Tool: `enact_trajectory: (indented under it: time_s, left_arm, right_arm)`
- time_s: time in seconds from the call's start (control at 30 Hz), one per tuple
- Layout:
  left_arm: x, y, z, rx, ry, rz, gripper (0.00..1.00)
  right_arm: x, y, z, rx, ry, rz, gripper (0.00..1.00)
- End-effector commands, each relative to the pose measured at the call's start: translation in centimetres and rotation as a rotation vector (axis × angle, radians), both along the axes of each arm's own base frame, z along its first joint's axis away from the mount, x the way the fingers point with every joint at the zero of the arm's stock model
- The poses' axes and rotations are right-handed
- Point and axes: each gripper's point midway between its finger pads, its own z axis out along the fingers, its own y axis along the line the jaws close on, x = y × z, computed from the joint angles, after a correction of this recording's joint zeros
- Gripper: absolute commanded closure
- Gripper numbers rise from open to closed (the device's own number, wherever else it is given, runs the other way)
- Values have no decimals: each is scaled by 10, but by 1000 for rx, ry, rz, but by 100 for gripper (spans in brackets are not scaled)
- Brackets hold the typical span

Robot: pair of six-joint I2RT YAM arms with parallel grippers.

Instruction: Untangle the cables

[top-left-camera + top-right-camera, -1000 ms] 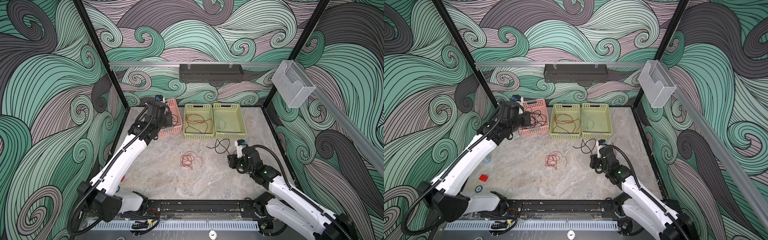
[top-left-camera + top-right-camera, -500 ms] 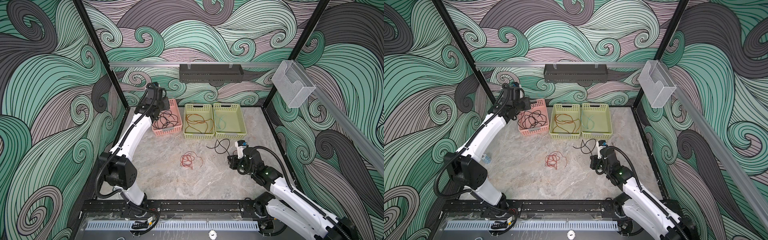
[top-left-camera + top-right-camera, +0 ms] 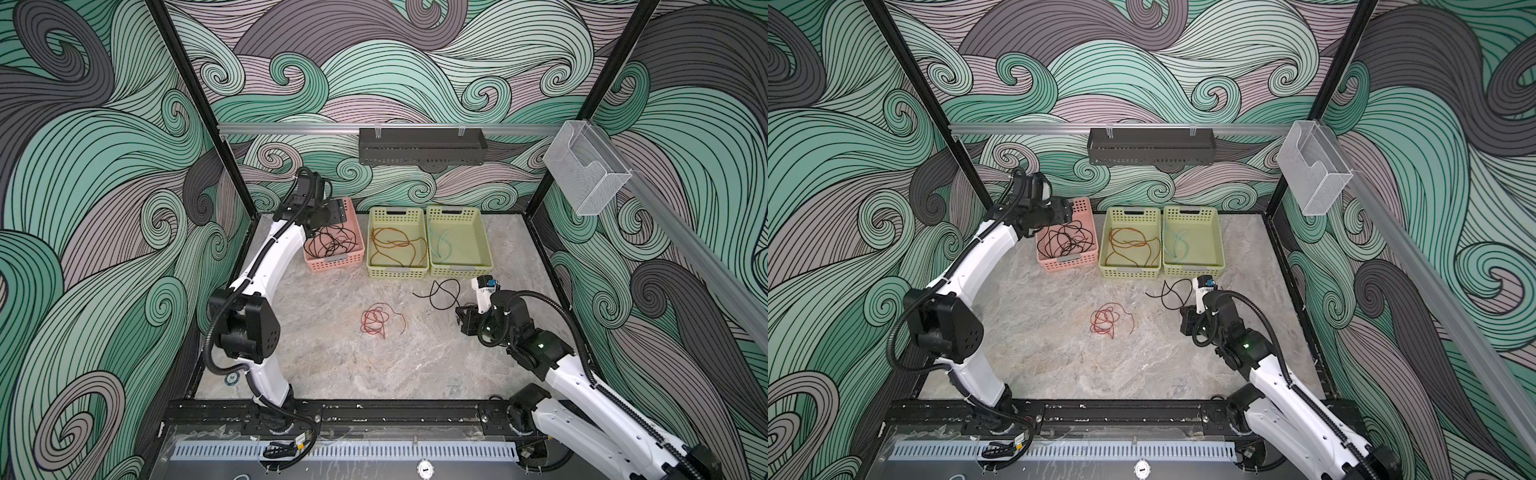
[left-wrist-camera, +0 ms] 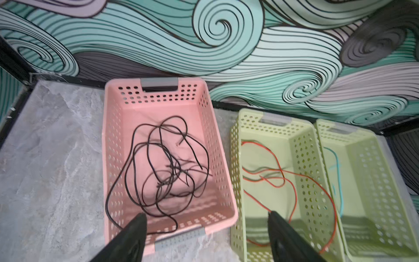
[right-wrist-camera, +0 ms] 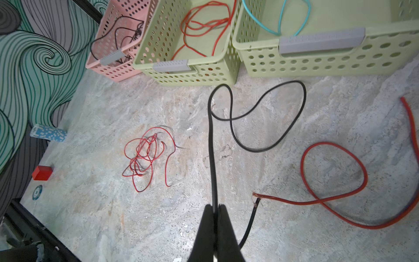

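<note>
My left gripper point(image 4: 206, 216) point(image 3: 332, 212) hangs open above the near end of the pink basket point(image 4: 223, 181), holding nothing. A tangle of thin black cables point(image 4: 165, 167) point(image 3: 330, 243) lies inside that basket, one strand draped over its rim. My right gripper point(image 5: 215, 206) point(image 3: 461, 318) is low over the table, shut on a thicker black cable point(image 5: 256, 118) point(image 3: 440, 293) that loops toward the green baskets. A thin red tangle point(image 3: 378, 320) point(image 5: 145, 156) lies mid-table. A thick red cable point(image 5: 335, 172) curls beside my right gripper.
The middle green basket point(image 3: 397, 272) holds orange-red cable point(image 3: 395, 249); the right green basket point(image 3: 484, 249) holds a teal piece point(image 3: 440, 245). A blue chip stack point(image 5: 48, 133), red block point(image 5: 42, 172) and chip point(image 5: 37, 192) sit by the left wall. A black shelf point(image 3: 422, 145) hangs behind.
My left arm rose and pulled back toward the rear wall, and its gripper went from shut to open, leaving the black tangle in the pink basket. The right arm kept still.
</note>
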Motion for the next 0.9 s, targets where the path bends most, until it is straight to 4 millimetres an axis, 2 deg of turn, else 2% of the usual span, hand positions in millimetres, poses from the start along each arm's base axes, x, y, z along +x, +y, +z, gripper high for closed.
enact_trajectory:
  time_s: [0.0, 0.1, 0.23, 0.43, 0.63, 0.87]
  left_arm:
    - [-37, -14, 25, -117, -59, -69, 18]
    - [-74, -16, 30, -160, -108, -88, 18]
    - [-117, -10, 18, -187, -122, -85, 18]
    - [-171, -2, 3, -215, -129, -93, 18]
    - [-209, -4, -6, -270, -128, -132, 18]
    - [-241, -8, -5, -317, -170, -197, 18]
  right_arm:
    - [1, 6, 26, 14, -48, 32, 100]
    - [0, 10, 36, -5, -51, 52, 100]
    - [0, 19, 54, -32, -80, 87, 100]
    - [-1, 37, 83, -78, -137, 152, 100]
    - [0, 58, 113, -99, -192, 209, 100]
    - [-1, 85, 135, -120, -241, 287, 100]
